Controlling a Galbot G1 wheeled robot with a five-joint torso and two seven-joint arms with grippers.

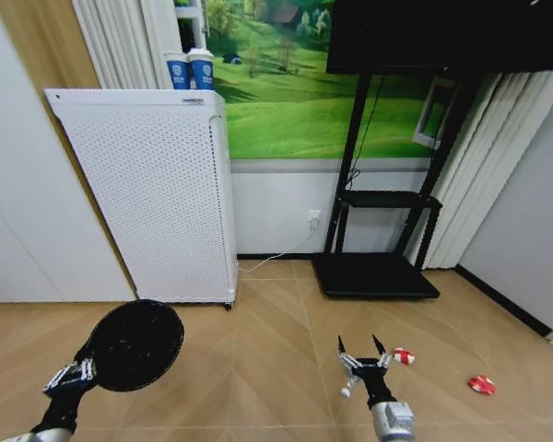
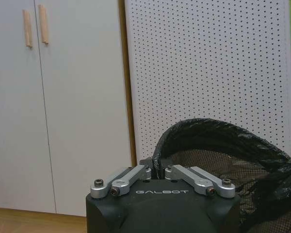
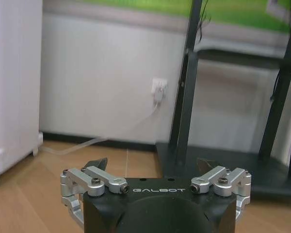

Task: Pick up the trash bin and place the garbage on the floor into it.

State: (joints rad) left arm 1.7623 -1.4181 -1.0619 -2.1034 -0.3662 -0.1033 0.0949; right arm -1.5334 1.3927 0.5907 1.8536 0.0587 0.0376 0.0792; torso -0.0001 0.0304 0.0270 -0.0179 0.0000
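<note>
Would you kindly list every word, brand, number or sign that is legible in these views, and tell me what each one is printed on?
"GALBOT": on the black body of the left gripper, which is shut on the trash bin.
"GALBOT": on the body of the open right gripper.
Blue-and-white paper cups on the white perforated cabinet: printing too small to read.
Small mark on the cabinet's top front edge: unreadable.

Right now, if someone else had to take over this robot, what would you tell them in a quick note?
Left gripper: shut on the rim of the trash bin, holding it up at the robot's left.
Right gripper: open, empty, held low in front over the floor.
Garbage: a clear bottle with a white cap lies on the floor by the right gripper; two red-and-white wrappers lie on the floor to the right, one just beyond the right gripper, the other farther right.
Done: bin picked up.
Left: pick up the bottle and both wrappers and drop them into the bin.
</note>
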